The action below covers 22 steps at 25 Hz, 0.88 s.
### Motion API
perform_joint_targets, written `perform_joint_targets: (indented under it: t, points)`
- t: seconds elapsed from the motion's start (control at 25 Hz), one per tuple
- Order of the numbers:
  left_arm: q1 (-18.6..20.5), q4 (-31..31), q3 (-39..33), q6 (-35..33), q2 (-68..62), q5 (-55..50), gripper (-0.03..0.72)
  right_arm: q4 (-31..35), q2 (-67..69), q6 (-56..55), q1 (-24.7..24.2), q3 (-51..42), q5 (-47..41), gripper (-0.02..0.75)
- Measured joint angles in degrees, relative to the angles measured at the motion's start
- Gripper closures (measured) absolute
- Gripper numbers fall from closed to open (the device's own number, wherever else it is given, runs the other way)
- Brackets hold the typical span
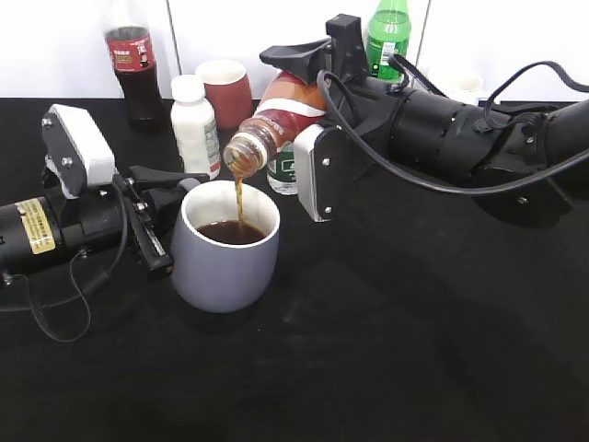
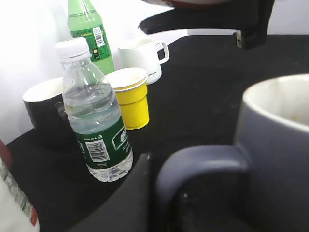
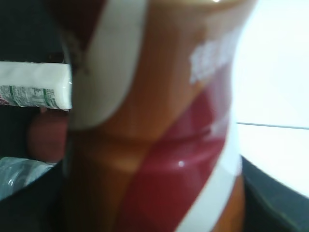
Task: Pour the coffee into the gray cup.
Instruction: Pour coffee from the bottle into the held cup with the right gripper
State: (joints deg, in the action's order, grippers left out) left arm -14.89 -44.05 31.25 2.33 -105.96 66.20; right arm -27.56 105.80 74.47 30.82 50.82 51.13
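The coffee (image 1: 281, 118) bottle in my right fingers (image 1: 296, 52) looks like clear glossy plastic with a smooth, shiny label, while the gray cup (image 1: 225, 249) is matt outside and smooth cream inside. My fingers are matt black plastic, and the table (image 1: 414, 350) is a dull black surface.

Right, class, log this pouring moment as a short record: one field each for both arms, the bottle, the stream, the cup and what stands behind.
left pincer: shut on the handle of the gray cup
right pincer: shut on the coffee bottle
bottle: tipped, mouth down-left above the cup
stream: brown, falling into the cup
cup: upright, held above the black table, partly filled
behind: cola bottle, white bottle, red cup
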Motion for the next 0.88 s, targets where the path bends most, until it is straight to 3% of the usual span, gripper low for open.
perform_joint_targets:
  t: [0.88]
  points:
    - [0.0,0.0,0.0,0.0,0.0,-0.44,0.628,0.0,-0.06,2.24,0.0,0.0,0.24,0.233]
